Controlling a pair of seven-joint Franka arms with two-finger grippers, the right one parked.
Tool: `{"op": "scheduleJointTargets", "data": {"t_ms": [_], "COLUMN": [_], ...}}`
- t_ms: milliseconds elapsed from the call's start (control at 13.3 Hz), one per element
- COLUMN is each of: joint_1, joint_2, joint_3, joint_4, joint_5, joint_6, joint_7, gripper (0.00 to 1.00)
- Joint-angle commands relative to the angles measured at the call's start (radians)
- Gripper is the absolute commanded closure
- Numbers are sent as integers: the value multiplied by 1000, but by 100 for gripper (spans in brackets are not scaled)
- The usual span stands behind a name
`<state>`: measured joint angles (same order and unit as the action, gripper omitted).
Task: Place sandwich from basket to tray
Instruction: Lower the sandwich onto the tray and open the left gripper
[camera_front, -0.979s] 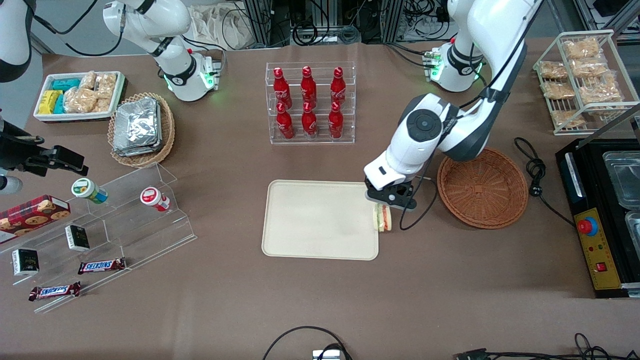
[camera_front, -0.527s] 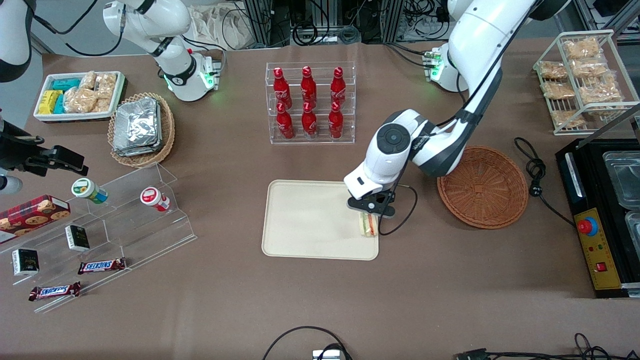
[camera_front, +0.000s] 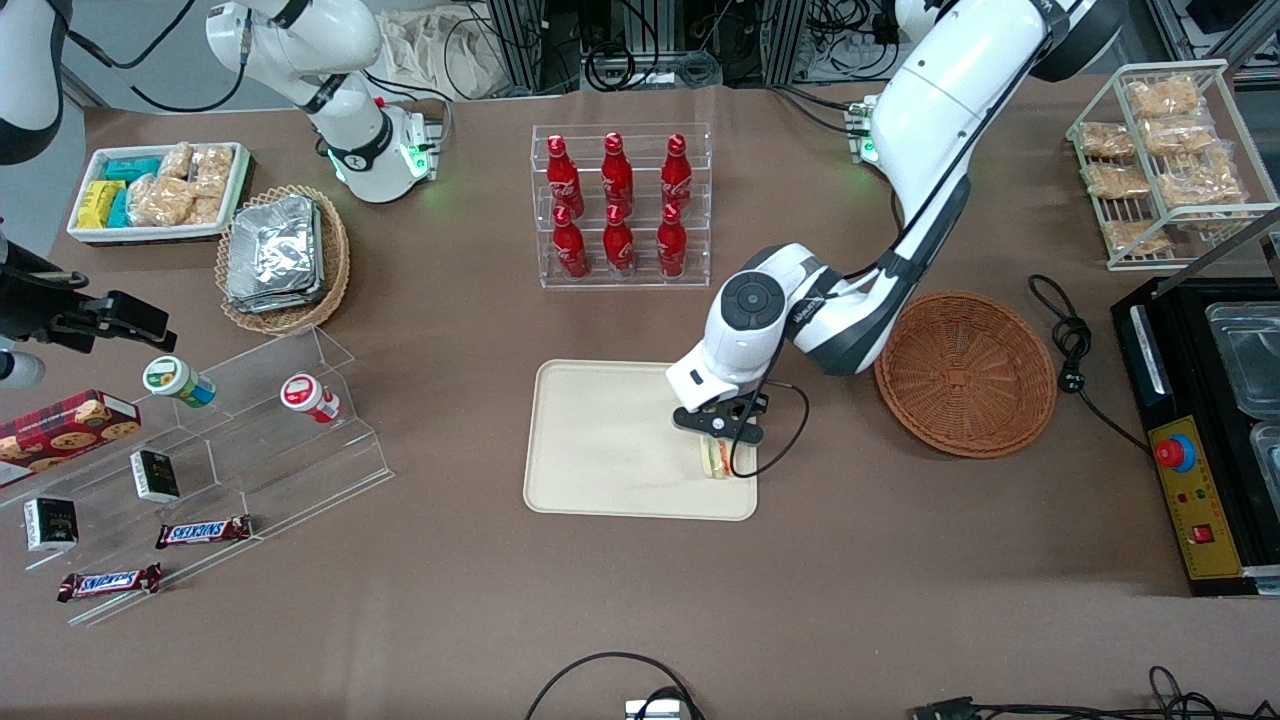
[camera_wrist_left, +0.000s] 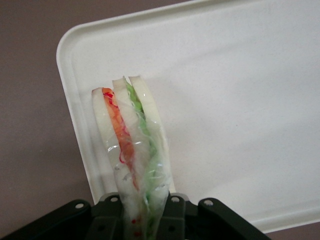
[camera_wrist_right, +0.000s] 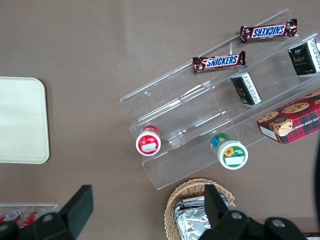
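My gripper is shut on the sandwich, a wrapped white wedge with orange, red and green layers. It holds the wedge over the cream tray, near the tray's corner that is closest to the basket and the front camera. In the left wrist view the sandwich stands upright between the black fingers, with the tray under it. Whether it touches the tray I cannot tell. The reddish-brown wicker basket sits beside the tray toward the working arm's end and has nothing in it.
A clear rack of red bottles stands farther from the front camera than the tray. A black cable and a black control box lie past the basket. Acrylic snack shelves and a foil-packet basket are toward the parked arm's end.
My gripper has carried the sandwich from the tray's basket-side edge inward over the tray, moving toward the parked arm's end and slightly nearer the front camera.
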<state>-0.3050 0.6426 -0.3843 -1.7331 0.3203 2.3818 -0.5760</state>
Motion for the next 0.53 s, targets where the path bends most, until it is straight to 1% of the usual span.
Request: {"op": "scheduleJointTargets", "data": {"t_ms": [0, 75, 151, 226, 301, 377, 452], "joint_1": [-14, -14, -14, -14, -14, -14, -16], "joint_2": [31, 31, 32, 38, 40, 42, 40], "joint_3": [7, 7, 7, 7, 7, 7, 7], "joint_4": [38, 37, 35, 36, 36, 38, 37], "joint_5": [23, 23, 23, 23, 23, 25, 25], "joint_6": [-21, -21, -21, -21, -21, -21, -21], "joint_7": [-21, -21, -21, -19, -19, -22, -22], "gripper": [79, 79, 76, 69, 51, 18, 0]}}
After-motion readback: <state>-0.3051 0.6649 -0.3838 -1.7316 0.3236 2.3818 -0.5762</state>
